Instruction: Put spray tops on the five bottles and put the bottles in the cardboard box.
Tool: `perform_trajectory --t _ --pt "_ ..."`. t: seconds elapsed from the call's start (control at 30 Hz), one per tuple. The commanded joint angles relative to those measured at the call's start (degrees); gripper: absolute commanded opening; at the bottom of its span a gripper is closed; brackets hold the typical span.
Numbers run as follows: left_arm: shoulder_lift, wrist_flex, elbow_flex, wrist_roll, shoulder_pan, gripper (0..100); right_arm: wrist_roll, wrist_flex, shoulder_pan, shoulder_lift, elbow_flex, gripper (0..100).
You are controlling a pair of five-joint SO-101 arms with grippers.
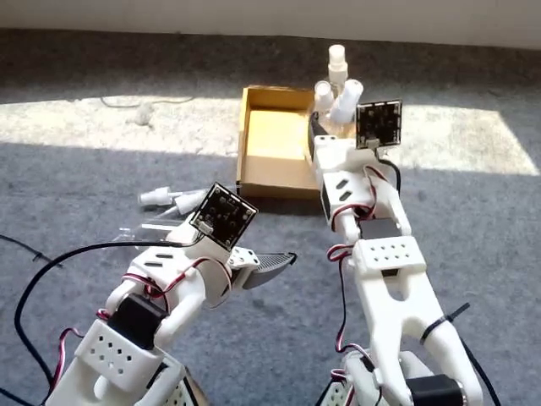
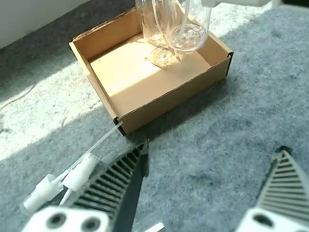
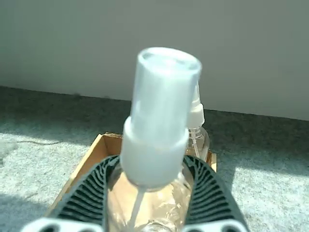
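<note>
The open cardboard box [image 1: 275, 156] [image 2: 145, 82] lies on the grey carpet. My right gripper [image 3: 153, 166] is shut on a clear bottle with a white spray top [image 3: 159, 121] [image 1: 348, 100], held tilted over the box's far right corner. Two more capped bottles [image 1: 337, 61] [image 1: 324, 93] stand close by it; one [image 3: 197, 121] shows just behind the held one. Clear bottle bodies [image 2: 174, 24] hang over the box's far side. Two loose spray tops [image 1: 169, 199] [image 2: 63, 181] lie on the carpet left of the box. My left gripper [image 2: 203, 193] [image 1: 270, 266] hovers open near the box's front corner, beside those tops.
A thin cable with a small white piece [image 1: 142, 112] lies on the sunlit carpet far left. Something clear [image 1: 139, 228] lies by the left arm. A pale wall [image 3: 154, 29] runs behind the box. Bare carpet [image 2: 217, 130] stretches in front of the box.
</note>
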Motion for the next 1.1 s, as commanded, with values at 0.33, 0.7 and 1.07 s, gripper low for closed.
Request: perform_trajectory --t 0.33,0.7,1.07 --pt "-0.92 -0.18 -0.40 -0.44 -0.84 35 0.88 -9.54 0.48 10.07 1.10 0.5" --pt "-0.92 -0.18 -0.40 -0.44 -0.84 35 1.23 -15.52 0.75 17.80 0.92 0.5" --pt "-0.92 -0.09 -0.40 -0.44 -0.84 35 1.23 -15.08 0.75 20.53 0.66 5.9"
